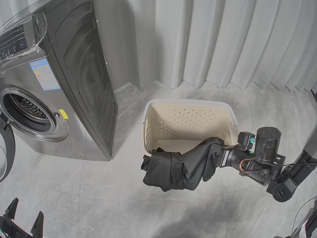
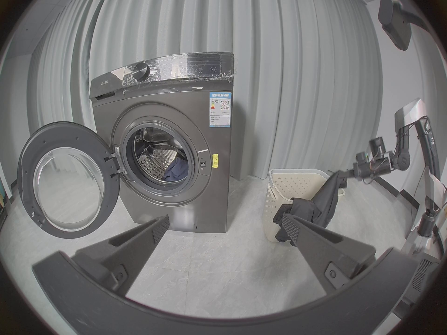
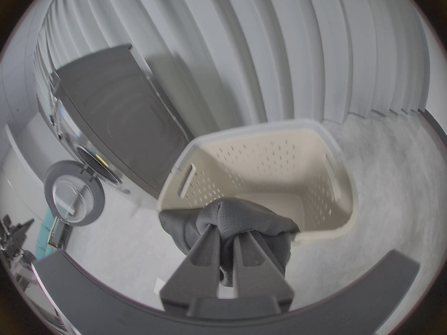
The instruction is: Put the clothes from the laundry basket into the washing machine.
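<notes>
My right gripper is shut on a dark grey garment, held above the near rim of the cream laundry basket. The cloth hangs down over the basket's front left corner, also seen as the garment from the left wrist. The grey washing machine stands to the left with its round door swung wide; a blue piece of clothing lies inside the drum. My left gripper is open and low at the near left, facing the machine, its fingertips showing in the head view.
White curtains hang behind the basket and machine. Grey floor lies open between the basket and the machine front. The basket's inside looks bare apart from the lifted garment.
</notes>
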### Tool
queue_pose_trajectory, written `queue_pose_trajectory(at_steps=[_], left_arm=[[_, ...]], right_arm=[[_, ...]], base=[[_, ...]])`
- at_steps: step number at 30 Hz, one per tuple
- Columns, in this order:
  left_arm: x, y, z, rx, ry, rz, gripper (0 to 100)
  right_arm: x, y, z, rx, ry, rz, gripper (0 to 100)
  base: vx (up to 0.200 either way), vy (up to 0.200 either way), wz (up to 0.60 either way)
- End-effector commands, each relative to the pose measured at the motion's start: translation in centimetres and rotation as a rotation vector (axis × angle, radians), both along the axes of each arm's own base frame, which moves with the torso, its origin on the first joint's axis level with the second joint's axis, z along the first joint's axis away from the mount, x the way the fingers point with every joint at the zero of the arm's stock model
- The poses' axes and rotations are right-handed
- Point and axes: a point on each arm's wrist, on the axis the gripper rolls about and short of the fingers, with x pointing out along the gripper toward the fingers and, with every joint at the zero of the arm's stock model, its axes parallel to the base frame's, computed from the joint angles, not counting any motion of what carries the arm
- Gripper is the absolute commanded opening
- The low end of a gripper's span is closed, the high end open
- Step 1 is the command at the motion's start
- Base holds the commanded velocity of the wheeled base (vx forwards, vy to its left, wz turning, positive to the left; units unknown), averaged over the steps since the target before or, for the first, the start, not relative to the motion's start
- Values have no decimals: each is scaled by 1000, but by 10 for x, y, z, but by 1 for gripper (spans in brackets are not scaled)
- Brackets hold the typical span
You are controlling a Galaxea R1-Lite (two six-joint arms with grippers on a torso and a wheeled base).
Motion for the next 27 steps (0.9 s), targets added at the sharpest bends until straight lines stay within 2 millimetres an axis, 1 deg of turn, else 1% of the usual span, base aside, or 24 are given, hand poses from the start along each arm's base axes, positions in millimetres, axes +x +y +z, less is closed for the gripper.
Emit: queue_pose_trajectory(at_steps=[1, 4, 6, 7, 8, 9, 10, 11, 14, 18, 24, 27], left_arm=[[0, 0, -5, 5, 2, 0, 100], [0, 0, -5, 17, 3, -2, 100], [0, 0, -5, 17, 1, 0, 100], [0, 0, -5, 17, 1, 0, 100], [0, 0, -5, 19, 1, -2, 100], [0, 0, -5, 19, 1, -5, 100], [0, 0, -5, 19, 1, -5, 100], [0, 0, -5, 17, 1, -3, 100], [0, 0, -5, 14, 3, -3, 100], [0, 0, -5, 14, 3, -2, 100], [0, 0, -5, 8, 2, -3, 100], [0, 0, -5, 16, 1, -2, 100]], right_arm=[[-34, -13, 64, 116, -194, 37, 0], [-44, -10, 80, 147, -254, 68, 0], [-49, -10, 90, 137, -302, 82, 0], [-49, -10, 90, 137, -302, 82, 0], [-56, -11, 100, 130, -348, 98, 0], [-59, -13, 105, 136, -365, 98, 0], [-59, -13, 105, 136, -365, 98, 0], [-66, -17, 115, 151, -402, 98, 0], [-73, -23, 125, 174, -442, 99, 0], [-77, -27, 123, 164, -440, 95, 0], [-73, -35, 121, 112, -450, 38, 0], [-75, -38, 121, 103, -436, 19, 0]], base=[[0, 0, 0], [0, 0, 0], [0, 0, 0], [0, 0, 0], [0, 0, 0], [0, 0, 0], [0, 0, 0], [0, 0, 0], [0, 0, 0], [0, 0, 0], [0, 0, 0], [-200, 0, 0]])
